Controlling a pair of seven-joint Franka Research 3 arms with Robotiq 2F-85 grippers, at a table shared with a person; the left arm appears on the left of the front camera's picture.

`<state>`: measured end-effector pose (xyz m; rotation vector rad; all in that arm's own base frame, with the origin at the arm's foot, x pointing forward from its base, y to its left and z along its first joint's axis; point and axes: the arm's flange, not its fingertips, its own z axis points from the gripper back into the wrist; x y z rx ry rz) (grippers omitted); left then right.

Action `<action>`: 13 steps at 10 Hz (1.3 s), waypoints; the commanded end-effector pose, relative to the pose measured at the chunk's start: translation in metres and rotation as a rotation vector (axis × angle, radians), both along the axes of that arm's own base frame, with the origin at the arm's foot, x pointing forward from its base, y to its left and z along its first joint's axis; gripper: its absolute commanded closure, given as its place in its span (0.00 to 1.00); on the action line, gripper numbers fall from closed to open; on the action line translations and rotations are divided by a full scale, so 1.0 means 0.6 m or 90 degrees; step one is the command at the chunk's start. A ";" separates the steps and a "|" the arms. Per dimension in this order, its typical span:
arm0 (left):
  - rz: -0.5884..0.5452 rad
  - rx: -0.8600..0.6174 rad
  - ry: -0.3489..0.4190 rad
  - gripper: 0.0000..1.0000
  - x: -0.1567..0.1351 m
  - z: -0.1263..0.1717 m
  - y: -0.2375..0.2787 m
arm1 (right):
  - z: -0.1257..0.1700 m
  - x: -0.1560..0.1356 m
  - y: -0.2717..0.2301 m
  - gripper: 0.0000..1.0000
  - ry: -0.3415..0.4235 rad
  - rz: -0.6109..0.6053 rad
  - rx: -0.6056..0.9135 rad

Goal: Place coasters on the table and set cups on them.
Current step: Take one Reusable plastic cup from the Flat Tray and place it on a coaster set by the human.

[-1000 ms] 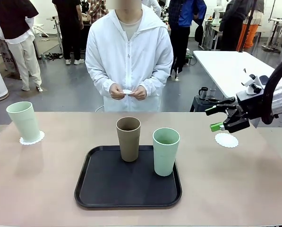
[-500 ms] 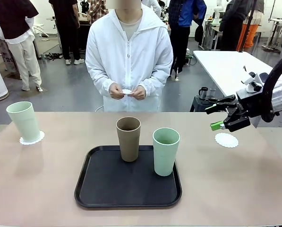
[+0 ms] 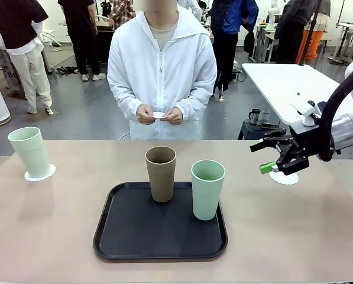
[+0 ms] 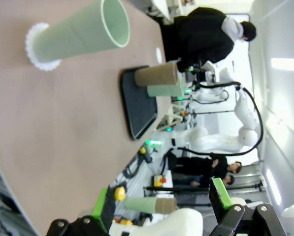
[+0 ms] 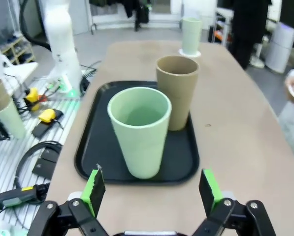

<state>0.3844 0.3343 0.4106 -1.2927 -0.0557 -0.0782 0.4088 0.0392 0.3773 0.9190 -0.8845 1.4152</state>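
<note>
One coaster point(image 3: 290, 178) bare, right of frame | right gripper point(image 3: 259, 158) by it, wide open, empty | next: grasp mint cup point(image 3: 207, 189) on tray point(image 3: 135, 231), carry over.

The right gripper point(image 5: 151, 192) hangs with jaws wide apart, empty, well above the table, to the right of a black tray point(image 5: 90, 147). A green cup point(image 5: 138, 130) stands upright by the tray's right edge, with a brown cup point(image 5: 178, 88) behind it to the left, by the far edge. A second green cup point(image 5: 191, 33) sits on a coaster point(image 5: 190, 52) at the table's left end
</note>
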 end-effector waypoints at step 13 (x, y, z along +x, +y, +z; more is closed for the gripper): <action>0.001 0.002 0.002 0.00 -0.002 0.002 0.001 | -0.143 -0.001 0.055 0.00 0.023 0.025 0.122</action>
